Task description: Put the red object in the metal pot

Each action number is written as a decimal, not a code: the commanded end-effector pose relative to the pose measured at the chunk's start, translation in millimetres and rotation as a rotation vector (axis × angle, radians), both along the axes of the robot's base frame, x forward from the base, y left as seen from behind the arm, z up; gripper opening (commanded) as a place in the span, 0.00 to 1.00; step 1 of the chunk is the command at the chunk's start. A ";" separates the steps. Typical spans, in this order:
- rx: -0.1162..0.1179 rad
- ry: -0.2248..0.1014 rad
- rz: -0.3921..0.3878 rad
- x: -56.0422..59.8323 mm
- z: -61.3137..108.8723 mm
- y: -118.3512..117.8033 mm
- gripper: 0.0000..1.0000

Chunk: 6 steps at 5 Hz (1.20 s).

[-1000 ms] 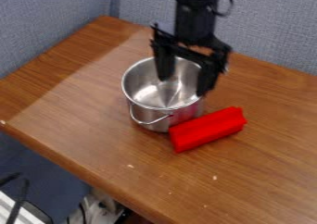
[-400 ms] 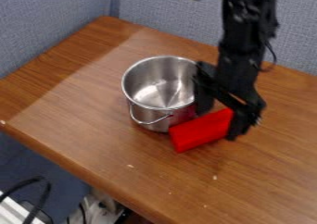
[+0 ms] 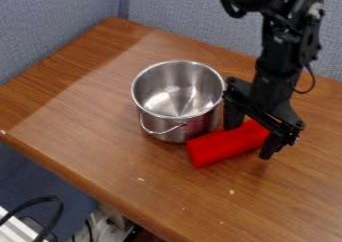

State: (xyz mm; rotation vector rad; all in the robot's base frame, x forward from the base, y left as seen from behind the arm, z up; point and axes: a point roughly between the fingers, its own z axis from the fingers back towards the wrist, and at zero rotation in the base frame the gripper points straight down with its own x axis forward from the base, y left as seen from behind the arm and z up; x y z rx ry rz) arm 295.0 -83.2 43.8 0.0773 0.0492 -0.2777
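While the red object (image 3: 229, 144) lies beside the metal pot (image 3: 178, 97), jaws stand wide astride it.

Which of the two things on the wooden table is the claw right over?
The bright red rectangular block, lying beside the shiny steel pot; the open claw straddles its far end.

red object (image 3: 226, 144), silver metal pot (image 3: 178, 94), brown table (image 3: 80, 81)
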 end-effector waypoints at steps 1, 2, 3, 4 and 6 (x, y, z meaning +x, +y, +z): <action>-0.022 -0.056 -0.007 12.3 14.1 -11.7 1.00; -0.031 -0.065 0.000 15.5 19.4 -17.5 0.00; -0.029 -0.069 -0.016 9.0 22.1 -12.3 0.00; -0.020 -0.076 -0.045 2.9 27.5 -6.2 0.00; 0.002 -0.097 0.018 18.6 40.8 0.7 1.00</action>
